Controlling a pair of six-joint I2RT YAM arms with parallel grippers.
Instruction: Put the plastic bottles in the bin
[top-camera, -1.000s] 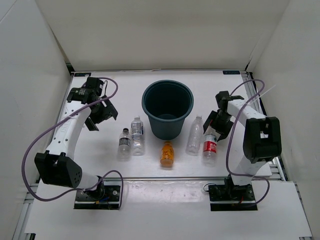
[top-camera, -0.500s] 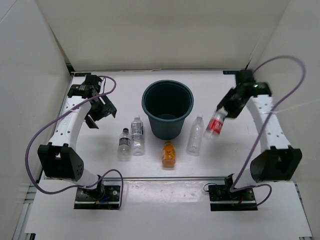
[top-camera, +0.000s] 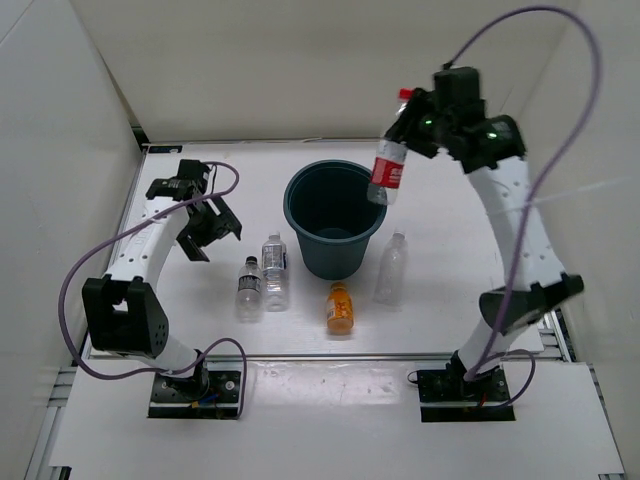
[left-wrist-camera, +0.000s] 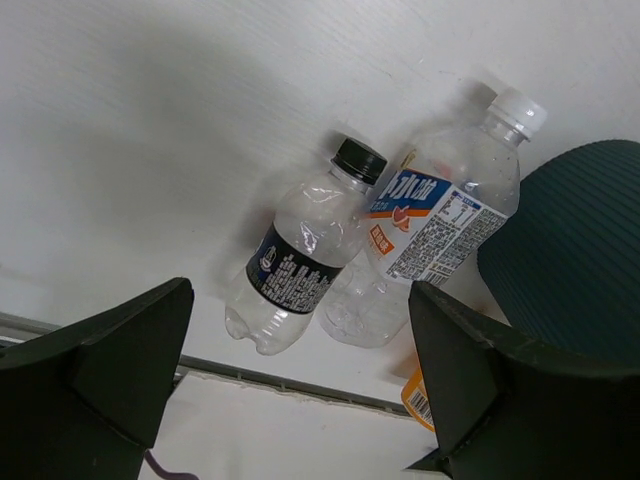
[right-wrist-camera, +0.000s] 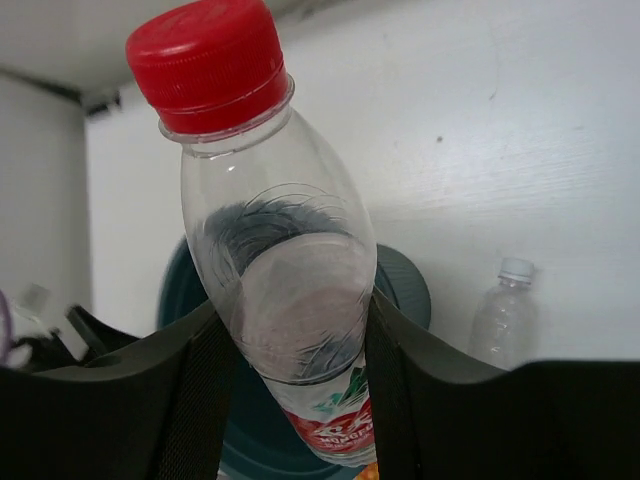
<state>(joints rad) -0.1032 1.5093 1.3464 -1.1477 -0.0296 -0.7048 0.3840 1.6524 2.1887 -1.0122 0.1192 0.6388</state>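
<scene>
Right gripper (top-camera: 402, 135) is clamped on the red-capped bottle (top-camera: 387, 172), fingers (right-wrist-camera: 195, 380) on both sides of the body just above the red label. The bottle is held high in the air and, in the top view, its base overlaps the right rim of the bin (top-camera: 335, 258).

To do this step well: carry the bottle further in toward the middle of the bin's mouth, lower it a bit, then let go. Dropped from here, the base may clip the rolled rim and bounce out (height over the rim is hard to judge).

Orientation: the long axis is steep but tilted, with the red cap uppermost toward the back right and the base down toward the bin. It should go in base first.

Left gripper (top-camera: 205, 225) has its jaws spread wide with nothing between them. It hangs over the black-capped bottle (left-wrist-camera: 300, 260) and white-capped bottle (left-wrist-camera: 430, 240), which lie touching on the table (top-camera: 450, 250) left of the bin. The orange bottle (top-camera: 338, 307) is in front of the bin and the clear bottle (top-camera: 390, 268) is to its right. None of these four is in the bin yet.
</scene>
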